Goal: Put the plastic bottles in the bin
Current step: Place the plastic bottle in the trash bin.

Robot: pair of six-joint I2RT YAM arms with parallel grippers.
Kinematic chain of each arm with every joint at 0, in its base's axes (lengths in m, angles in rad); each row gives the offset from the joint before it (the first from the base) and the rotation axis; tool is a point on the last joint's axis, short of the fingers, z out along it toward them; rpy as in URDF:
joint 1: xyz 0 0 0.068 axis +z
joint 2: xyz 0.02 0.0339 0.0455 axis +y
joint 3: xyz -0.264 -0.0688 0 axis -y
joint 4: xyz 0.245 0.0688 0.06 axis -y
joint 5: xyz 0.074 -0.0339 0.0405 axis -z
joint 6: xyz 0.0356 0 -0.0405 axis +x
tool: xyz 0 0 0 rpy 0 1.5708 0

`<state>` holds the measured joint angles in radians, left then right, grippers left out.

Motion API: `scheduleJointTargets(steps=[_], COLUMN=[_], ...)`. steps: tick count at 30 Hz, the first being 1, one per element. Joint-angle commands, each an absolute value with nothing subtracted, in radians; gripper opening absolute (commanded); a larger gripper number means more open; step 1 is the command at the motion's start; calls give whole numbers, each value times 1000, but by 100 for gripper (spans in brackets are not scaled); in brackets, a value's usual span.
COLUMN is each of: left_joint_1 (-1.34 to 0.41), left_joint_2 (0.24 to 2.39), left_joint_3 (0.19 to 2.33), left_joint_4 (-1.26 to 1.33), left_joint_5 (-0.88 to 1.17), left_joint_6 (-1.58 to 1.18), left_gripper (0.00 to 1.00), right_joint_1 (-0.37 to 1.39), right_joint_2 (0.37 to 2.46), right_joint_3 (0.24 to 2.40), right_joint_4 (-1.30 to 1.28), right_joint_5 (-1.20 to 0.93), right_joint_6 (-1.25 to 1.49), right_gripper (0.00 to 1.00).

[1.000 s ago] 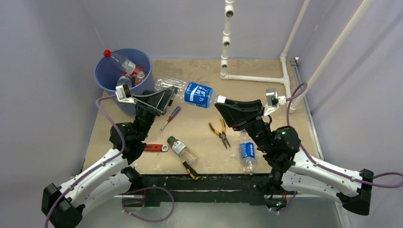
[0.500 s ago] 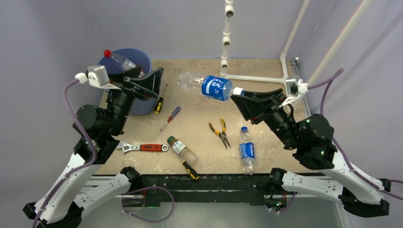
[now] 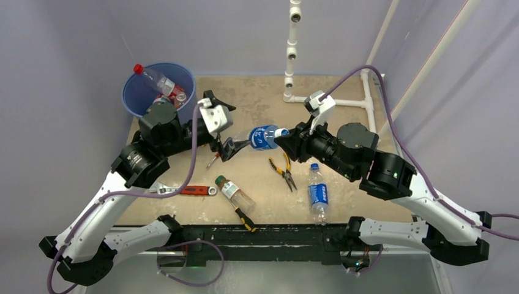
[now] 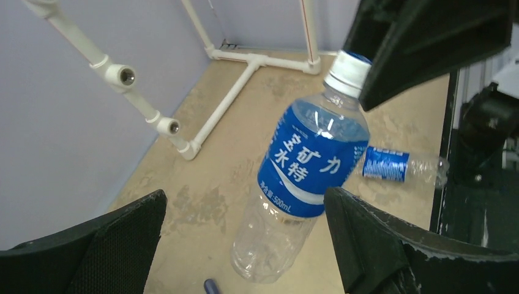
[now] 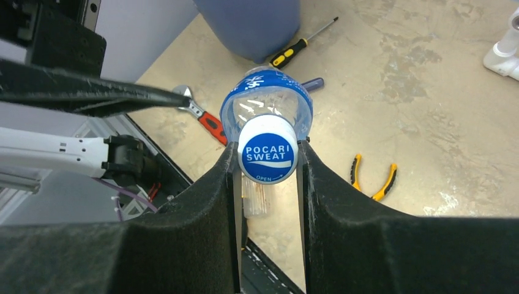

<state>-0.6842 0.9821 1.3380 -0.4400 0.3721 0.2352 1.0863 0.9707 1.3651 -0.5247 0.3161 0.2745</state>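
Aloft, right jaws clench a bottle (image 3: 263,136) by its cap, left jaws gaping nearby, pliers (image 3: 283,172) below.

Plain pale lavender walls (image 3: 245,30) close the scene in on three sides under soft, even light. A worn tan board tabletop (image 3: 257,98), scuffed and blotchy, carries a white plastic pipe frame (image 3: 292,55) along its far right part. A black metal rail (image 3: 269,236) edges the near side.

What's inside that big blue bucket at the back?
The blue bucket holds a clear bottle with a red cap, leaning on the rim, and a red-labelled item beside it. Its bottom is hidden by the left arm.
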Motion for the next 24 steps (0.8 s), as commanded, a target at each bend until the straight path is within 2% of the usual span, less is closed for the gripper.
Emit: scheduleJointTargets(steps=[1,11,20,24], left_joint_1=[-693,-721,-763,-772], left_joint_2=[934,934,988,992], left_joint_3=[1308,1235,1263,1254], left_joint_4=[-505,-480,-468,-438], left_joint_5=[484,555,502,471], left_joint_6=[449,480,462,427], left_gripper=[99,99,99,93], right_joint_1=[1088,1088,1088,1088], right_joint_2=[995,1087,1166,1183], right_joint_3=[1451,1515,1587,1618], right_joint_4=[-568,-511,-502,-509], right_joint_5=[283,216,140,123], right_joint_6=[244,219,200,194], right_gripper=[0,0,0,0])
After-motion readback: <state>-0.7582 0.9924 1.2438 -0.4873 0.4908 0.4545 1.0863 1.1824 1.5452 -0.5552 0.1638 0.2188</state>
